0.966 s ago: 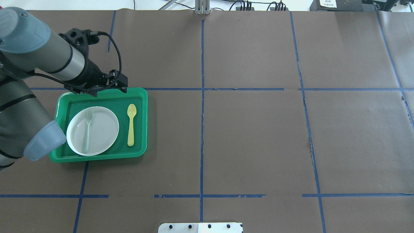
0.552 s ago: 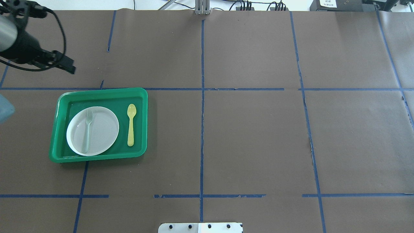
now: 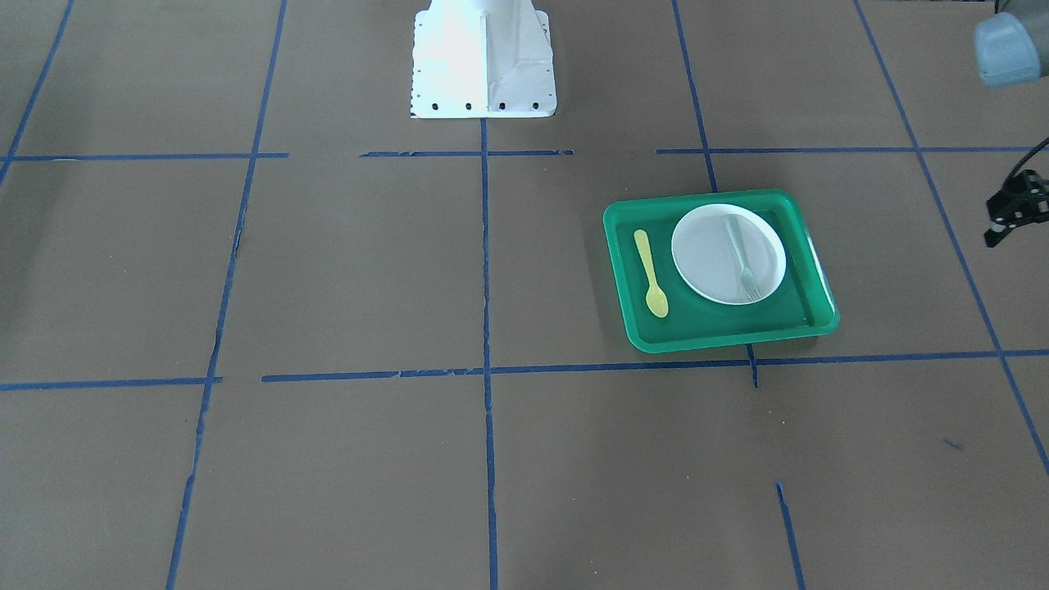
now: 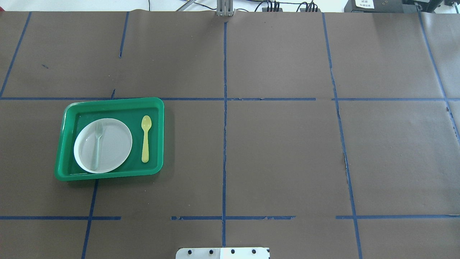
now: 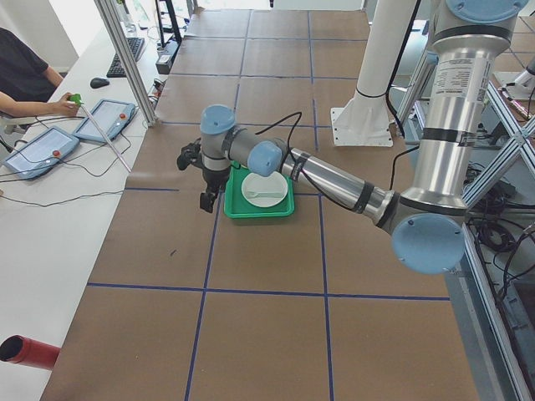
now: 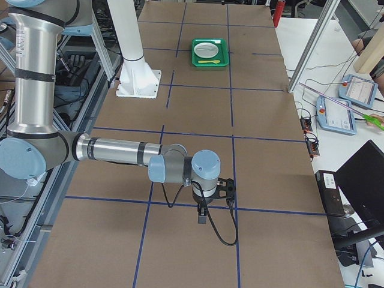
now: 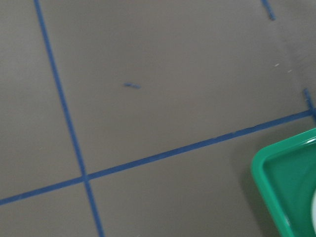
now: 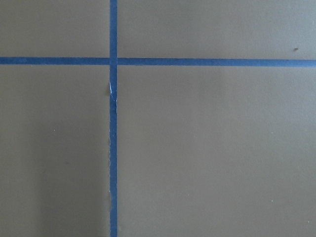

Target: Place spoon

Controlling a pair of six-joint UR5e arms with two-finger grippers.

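The yellow spoon [image 4: 145, 140] lies flat in the green tray [image 4: 113, 101], to the right of the white plate [image 4: 115, 147], bowl end away from me. It also shows in the front view [image 3: 653, 274]. A pale fork [image 4: 97, 144] lies on the plate. My left gripper [image 3: 1001, 229] hangs above the table off the tray's left side, clear of it, and is cut by the frame edge, but it is open. The left wrist view shows only a tray corner [image 7: 291, 187]. My right gripper [image 6: 202, 217] hangs far from the tray over bare table, and it is open.
The white robot base plate [image 3: 482, 57] stands at the table's near-middle edge. Blue tape lines [image 4: 224, 108] mark a grid on the brown table cover. An operator and tablets [image 5: 100, 119] are on a side bench beyond the table's far edge.
My left arm has pulled back from over the tray's far edge to the left and left the overhead view. Spoon, fork, plate and tray have not moved.
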